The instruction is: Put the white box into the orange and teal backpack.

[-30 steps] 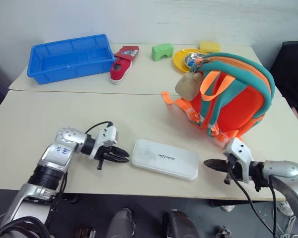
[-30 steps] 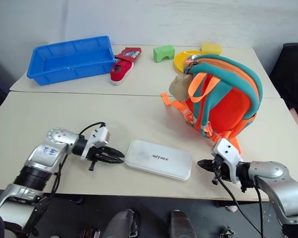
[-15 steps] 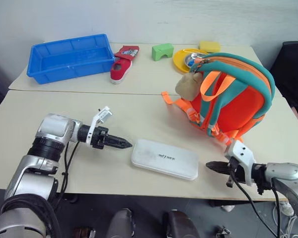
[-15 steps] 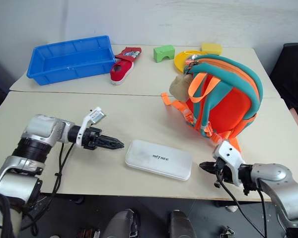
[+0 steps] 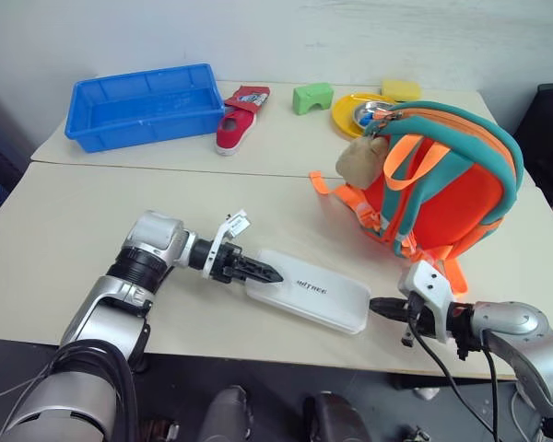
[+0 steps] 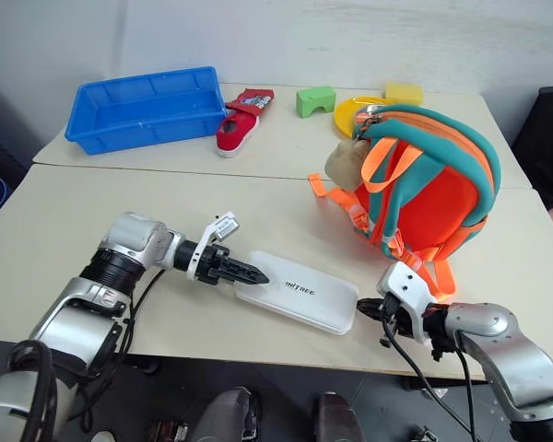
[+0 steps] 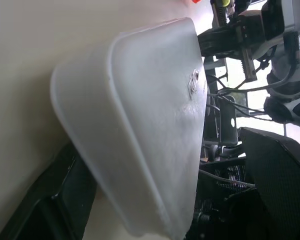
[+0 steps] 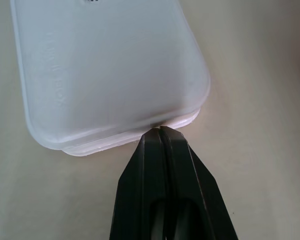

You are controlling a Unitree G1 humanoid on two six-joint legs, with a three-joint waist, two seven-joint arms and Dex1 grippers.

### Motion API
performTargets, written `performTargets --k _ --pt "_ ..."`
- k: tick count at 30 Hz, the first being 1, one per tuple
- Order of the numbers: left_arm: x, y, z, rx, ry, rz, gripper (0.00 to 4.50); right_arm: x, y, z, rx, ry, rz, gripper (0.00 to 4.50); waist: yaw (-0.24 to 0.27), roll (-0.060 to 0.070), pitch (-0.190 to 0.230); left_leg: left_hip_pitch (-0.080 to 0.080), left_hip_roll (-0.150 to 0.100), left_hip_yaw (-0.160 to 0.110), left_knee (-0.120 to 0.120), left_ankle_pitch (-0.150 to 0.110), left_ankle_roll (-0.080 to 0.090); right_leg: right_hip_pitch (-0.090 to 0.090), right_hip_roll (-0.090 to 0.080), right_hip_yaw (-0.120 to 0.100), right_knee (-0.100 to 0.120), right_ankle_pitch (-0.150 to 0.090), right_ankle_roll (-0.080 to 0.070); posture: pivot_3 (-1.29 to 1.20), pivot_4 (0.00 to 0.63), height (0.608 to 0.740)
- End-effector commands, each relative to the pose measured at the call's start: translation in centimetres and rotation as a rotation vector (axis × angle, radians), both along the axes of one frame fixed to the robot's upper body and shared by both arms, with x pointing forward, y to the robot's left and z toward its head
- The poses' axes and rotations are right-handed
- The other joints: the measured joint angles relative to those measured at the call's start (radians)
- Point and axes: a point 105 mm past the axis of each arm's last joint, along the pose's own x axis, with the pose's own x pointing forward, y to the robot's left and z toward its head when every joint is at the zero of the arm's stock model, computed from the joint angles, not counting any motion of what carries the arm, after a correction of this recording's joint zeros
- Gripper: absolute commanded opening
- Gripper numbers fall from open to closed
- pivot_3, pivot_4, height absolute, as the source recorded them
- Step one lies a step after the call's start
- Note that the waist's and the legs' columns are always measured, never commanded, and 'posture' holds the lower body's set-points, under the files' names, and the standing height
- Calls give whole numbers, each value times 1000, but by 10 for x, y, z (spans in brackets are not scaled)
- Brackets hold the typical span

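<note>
The white box [image 5: 309, 296] lies flat on the table [image 5: 74, 221] between the 2 grippers, with the left gripper [image 5: 261, 271] at its near-left end and the right gripper [image 5: 380, 305] at its opposite end. In the left wrist view 1 black finger [image 7: 50, 210] runs under the box's rounded end; the other is on the box's far side, so the jaws read as spread around that end, not yet clamped. The right gripper's 2 fingers [image 8: 162, 165] are pressed together, their joint tip touching the box's corner edge like a stop. The main risk, as I judge it, is slip: the box is thin, smooth, glossy plastic with rounded corners, and a pinch on 1 short end could let it pivot, or skate toward the table's front edge just beside the right gripper. The closed right tip could also nudge it askew. The orange and teal backpack [image 5: 447, 189] stands just beyond the right gripper, soft padded fabric with loose orange straps and a plush bear; its zip band looks only partly parted at the top, so a long stiff box may snag there.
</note>
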Motion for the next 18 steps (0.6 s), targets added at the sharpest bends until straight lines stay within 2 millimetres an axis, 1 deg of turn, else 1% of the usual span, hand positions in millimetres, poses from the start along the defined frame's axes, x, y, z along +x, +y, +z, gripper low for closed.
performTargets --k 1,2,5,7,9,11,14,15,17,18 --pt "-2 -9 -1 -27 25 -3 4474 -1 4 7 6 -36 19 0 1 0 0 0 0 0 0 0 0 0 0 0 0 0 0 0 150 740" --pt "-2 -9 1 -39 24 -1 4474 -1 4 7 6 -36 19 0 0 0 0 0 0 0 0 0 0 0 0 0 0 0 0 0 150 740" --pt "4 -3 20 -118 24 31 3955 -3 1 5 3 -32 11 0 -5 0 0 0 0 0 0 0 0 0 1 0 0 0 0 0 150 740" --pt "5 1 28 -154 20 41 3366 -4 0 3 3 -30 6 0 -13 0 0 -1 0 0 0 0 -1 -1 1 0 0 0 0 0 150 740" --pt "5 3 32 -170 19 41 2801 -5 0 3 6 -30 1 0 -17 0 0 -1 1 0 -1 1 -1 -1 1 0 0 0 0 0 150 740" --pt "2 3 35 -188 19 27 2138 -5 0 3 14 -35 -8 0 -19 0 0 -1 1 0 -1 1 -1 -1 1 0 0 0 0 0 150 740" --pt "-3 2 43 -250 16 14 1337 -1 -1 12 48 -102 -63 0 -18 0 0 -1 1 0 -1 1 -2 -2 2 0 0 0 0 0 150 740" --pt "-5 2 47 -272 18 14 1259 2 -3 16 60 -130 -98 0 -18 0 0 -1 1 0 -1 1 -2 -2 2 0 0 0 0 0 150 740" --pt "-8 5 58 -330 -1 19 1259 2 -10 28 106 -175 -181 0 -18 0 0 -1 1 0 -1 1 -2 -2 2 0 0 0 0 0 150 740" --pt "-8 8 63 -352 -14 30 1259 0 -14 34 134 -188 -210 167 -18 0 0 -2 1 0 -1 1 -3 -2 2 0 0 0 0 0 150 740"
